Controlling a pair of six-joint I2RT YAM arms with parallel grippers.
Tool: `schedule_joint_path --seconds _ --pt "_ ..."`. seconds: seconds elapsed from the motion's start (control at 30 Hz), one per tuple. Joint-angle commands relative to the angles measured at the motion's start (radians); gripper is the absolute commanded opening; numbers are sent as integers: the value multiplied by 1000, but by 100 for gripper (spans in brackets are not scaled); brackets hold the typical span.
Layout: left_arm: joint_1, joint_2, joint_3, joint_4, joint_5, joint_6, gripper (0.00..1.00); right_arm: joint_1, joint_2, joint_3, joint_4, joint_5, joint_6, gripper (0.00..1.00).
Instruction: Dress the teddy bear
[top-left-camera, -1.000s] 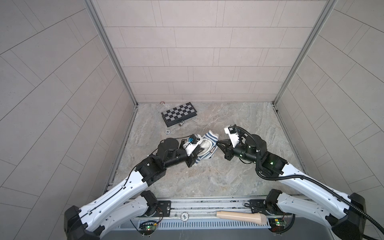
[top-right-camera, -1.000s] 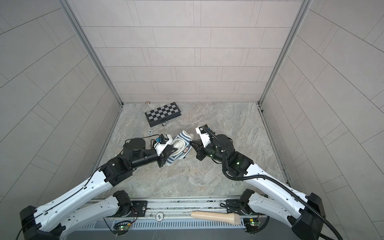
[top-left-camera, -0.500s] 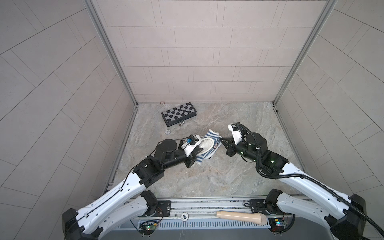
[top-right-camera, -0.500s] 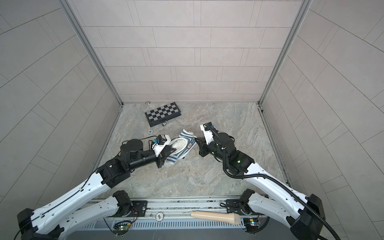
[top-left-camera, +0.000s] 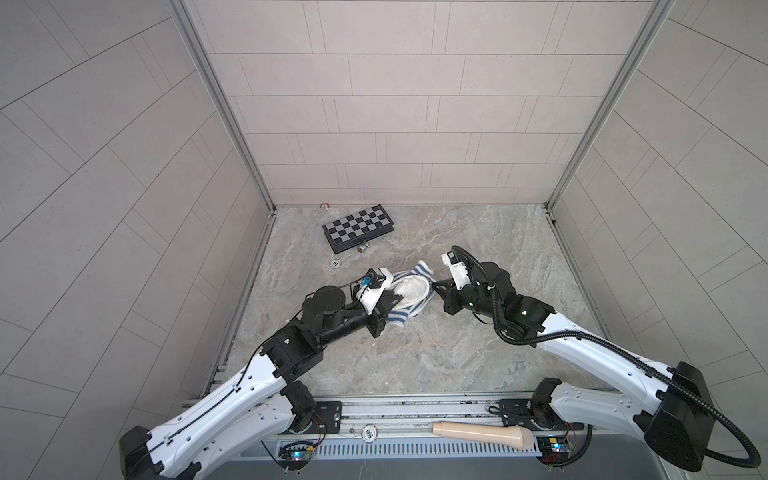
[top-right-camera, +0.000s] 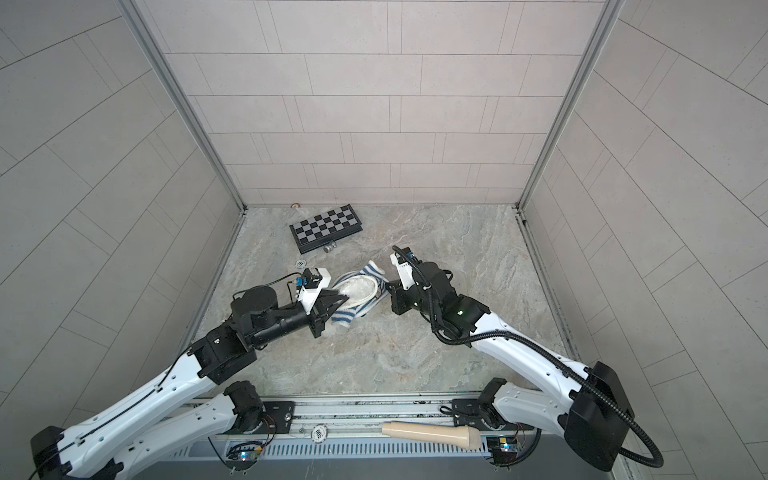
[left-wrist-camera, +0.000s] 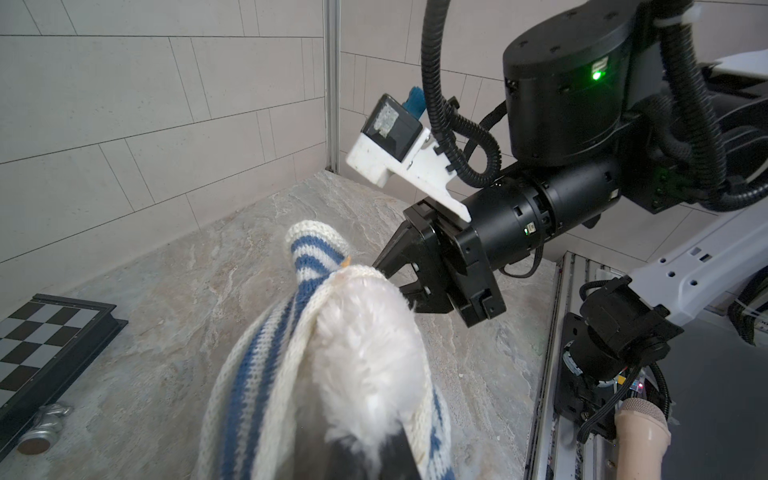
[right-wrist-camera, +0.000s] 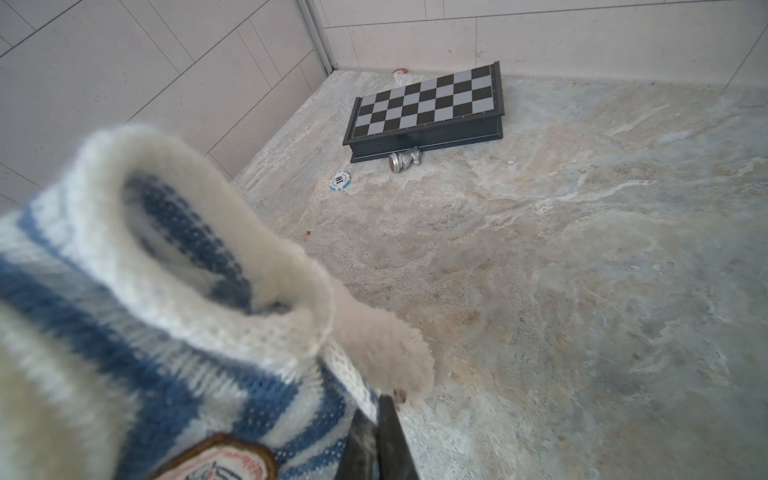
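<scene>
While both arms meet over the middle of the bench, I see the left gripper holding the teddy bear's fur inside the opening of the striped shirt and the right gripper pinching the opposite rim. The teddy bear sits between them, its white fur filling the shirt's opening. Tiled walls close three sides. A chessboard lies near the far left corner. Bare marbled stone runs to the right and near edges.
</scene>
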Motion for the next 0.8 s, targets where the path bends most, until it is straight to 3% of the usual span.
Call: schedule_joint_path --seconds 0.0,0.37,0.77 --pt "-6 -43 23 158 14 -42 0 -17 32 -13 -66 25 19 0" --pt "-6 -82 52 177 35 -69 0 -30 51 -42 -49 -15 43 0" --pt "-5 -105 72 163 2 -53 0 -61 24 -88 -66 -156 23 1"
